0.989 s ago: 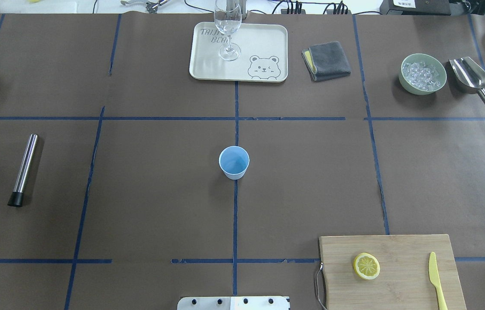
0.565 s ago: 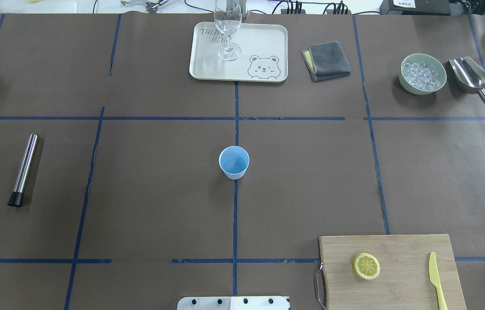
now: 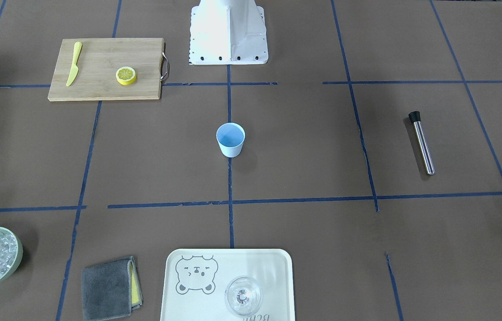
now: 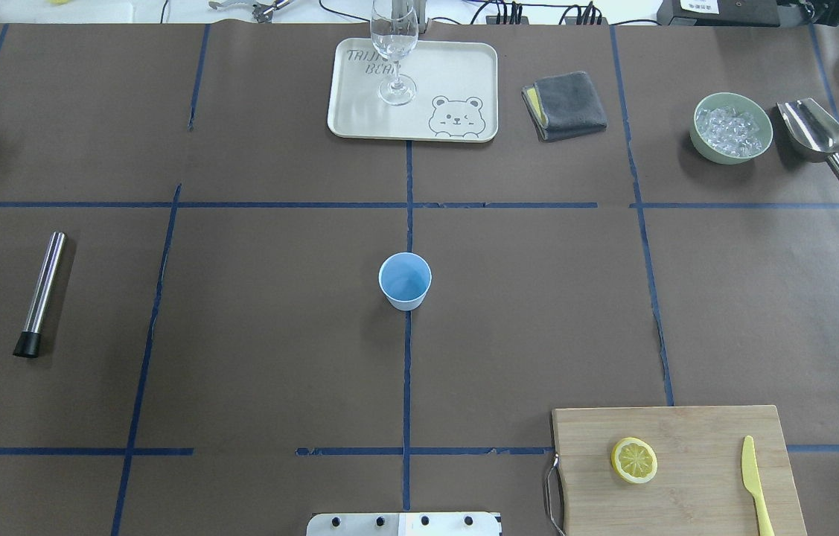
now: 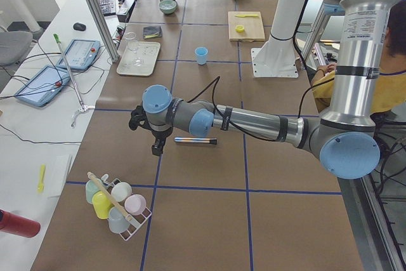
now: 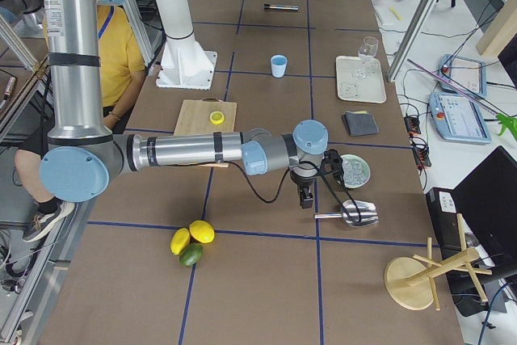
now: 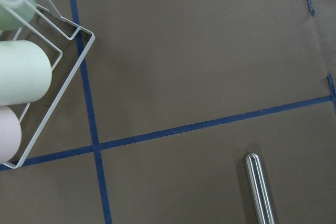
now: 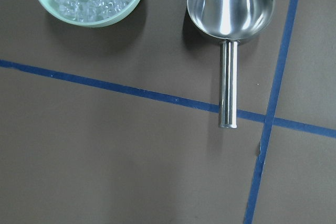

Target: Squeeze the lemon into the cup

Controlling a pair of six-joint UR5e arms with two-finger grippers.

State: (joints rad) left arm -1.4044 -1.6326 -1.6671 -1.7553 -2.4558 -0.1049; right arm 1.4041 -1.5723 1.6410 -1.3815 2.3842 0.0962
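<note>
The light-blue cup (image 4: 405, 281) stands upright at the table's middle; it also shows in the front view (image 3: 230, 139). One yellow lemon slice (image 4: 633, 460) lies flat on the wooden cutting board (image 4: 687, 428) at the near right, also in the front view (image 3: 126, 75). My left gripper (image 5: 156, 150) hangs over the table's left end beside the metal muddler (image 5: 195, 140); I cannot tell whether it is open or shut. My right gripper (image 6: 304, 198) hangs at the far right end near the steel scoop (image 6: 355, 214); its state is unclear too. Both are far from cup and lemon.
A yellow plastic knife (image 4: 754, 484) lies on the board. A tray (image 4: 456, 74) with a clear glass (image 4: 394, 45), a grey cloth (image 4: 564, 104) and a green bowl of ice (image 4: 732, 128) sit at the back. A rack of cups (image 5: 117, 204) stands at the left end.
</note>
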